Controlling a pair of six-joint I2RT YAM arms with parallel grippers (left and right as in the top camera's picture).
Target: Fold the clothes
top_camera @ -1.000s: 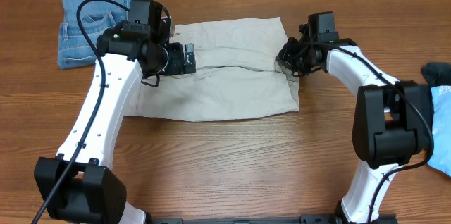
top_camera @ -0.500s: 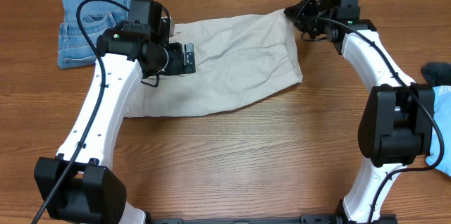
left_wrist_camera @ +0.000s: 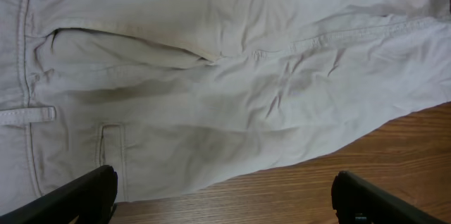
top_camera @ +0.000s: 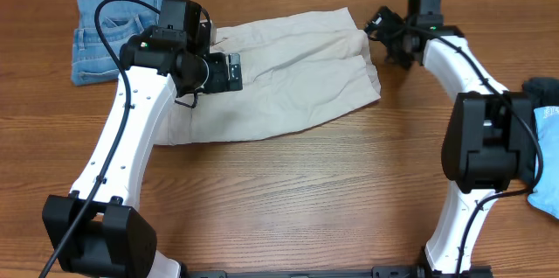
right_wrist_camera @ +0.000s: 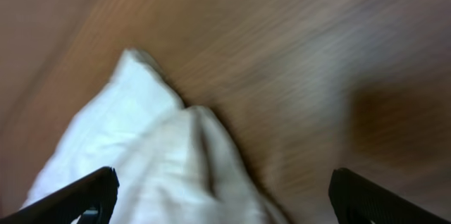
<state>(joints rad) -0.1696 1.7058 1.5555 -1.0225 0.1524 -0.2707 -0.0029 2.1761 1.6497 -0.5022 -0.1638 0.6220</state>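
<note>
The clothes here are chiefly cream-beige shorts (top_camera: 279,77), lying rumpled at the table's far middle. My left gripper (top_camera: 234,72) hovers open over their left part. In the left wrist view the shorts (left_wrist_camera: 211,76) fill most of the frame, and nothing is between the wide-set fingers of that gripper (left_wrist_camera: 225,206). My right gripper (top_camera: 387,33) stands open just off the shorts' far right corner. In the blurred right wrist view that corner (right_wrist_camera: 162,160) lies loose below the gripper (right_wrist_camera: 225,203).
Folded blue denim (top_camera: 113,33) lies at the far left, partly under the left arm. A dark piece (top_camera: 541,90) and a light-blue piece (top_camera: 548,151) sit at the right edge. Bare wooden table (top_camera: 288,199) spans the front.
My right gripper carried the shorts' right corner toward the far edge, then opened and let it go. The right leg still lies rumpled. The left arm has not moved.
</note>
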